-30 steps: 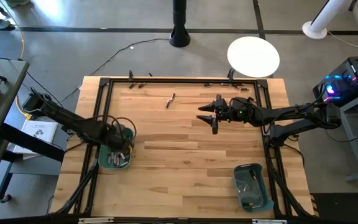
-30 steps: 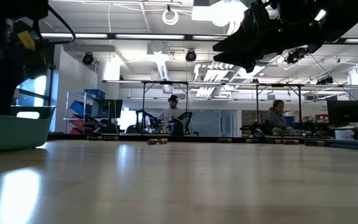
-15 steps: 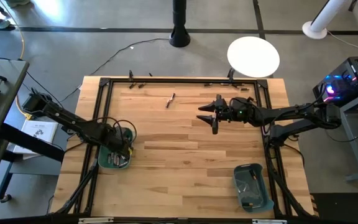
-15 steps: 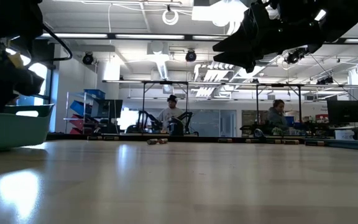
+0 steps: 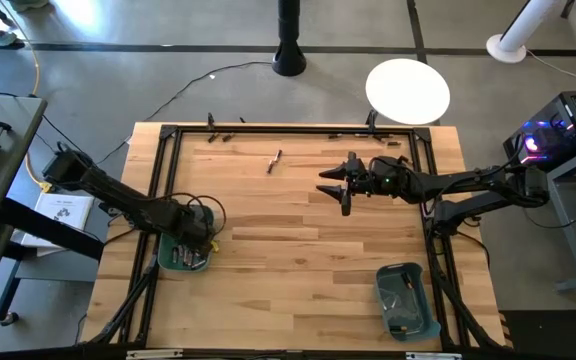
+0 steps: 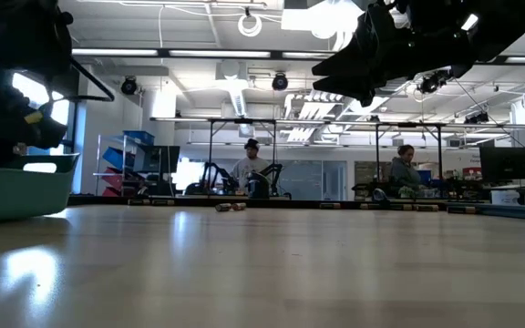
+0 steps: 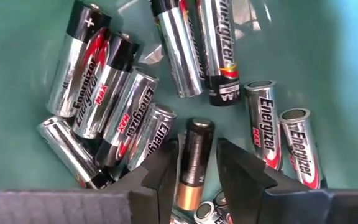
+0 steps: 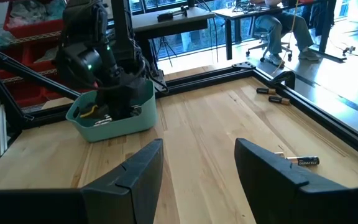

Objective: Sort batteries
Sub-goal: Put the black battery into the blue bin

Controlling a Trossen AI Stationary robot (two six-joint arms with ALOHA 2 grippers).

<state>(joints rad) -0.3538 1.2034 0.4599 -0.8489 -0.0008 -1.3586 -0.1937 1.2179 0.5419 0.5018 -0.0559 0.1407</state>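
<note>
Left gripper is down in the teal plastic bin at the surface's left, fingers slightly apart around a black-and-copper battery; right gripper hovers open mid-surface.

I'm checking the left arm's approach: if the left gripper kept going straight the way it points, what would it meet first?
The left gripper points down into the teal bin; a black-and-copper battery sits between its fingers, probably met first, with silver batteries alongside.

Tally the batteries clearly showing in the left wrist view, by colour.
Silver Energizer batteries: 9
Black-and-copper battery: 1
Total: 10, not counting a few half-hidden ends.
</note>
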